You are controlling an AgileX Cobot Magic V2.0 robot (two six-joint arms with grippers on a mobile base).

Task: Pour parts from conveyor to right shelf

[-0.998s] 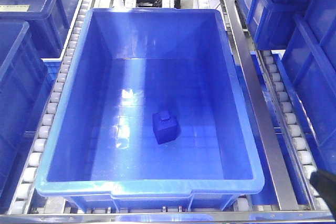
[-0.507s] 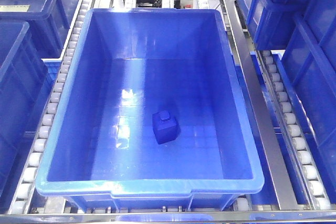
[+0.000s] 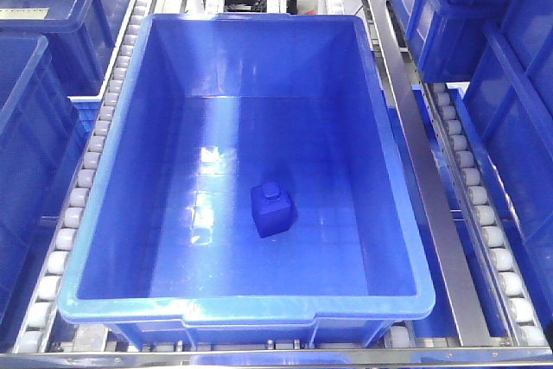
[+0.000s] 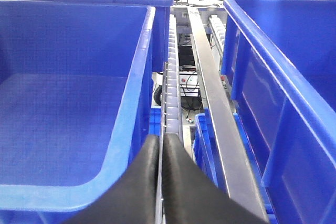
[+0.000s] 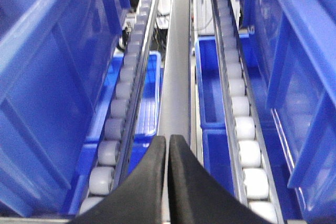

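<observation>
A small blue block with a square knob, the part [image 3: 271,208], lies on the floor of a large blue tub [image 3: 112,170] that sits on the right shelf's roller rails [image 3: 104,127]. No gripper shows in the front view. In the left wrist view my left gripper [image 4: 160,142] is shut on nothing, over a roller rail [image 4: 172,77] between two tubs. Seen from the right wrist, my right gripper [image 5: 167,142] is shut and empty above a steel rail [image 5: 176,66]. The conveyor is out of view.
More blue tubs [image 3: 30,6] [image 3: 510,49] flank the middle one. A steel rail [image 3: 415,153] and roller rows [image 3: 479,205] run on its right. Tubs [image 4: 63,108] [image 4: 289,87] stand on both sides of the left gripper, and tub walls [image 5: 47,77] [image 5: 304,51] on both sides of the right.
A dark shape at the front view's lower right corner one second ago has left the frame. The tub and the part have not moved.
</observation>
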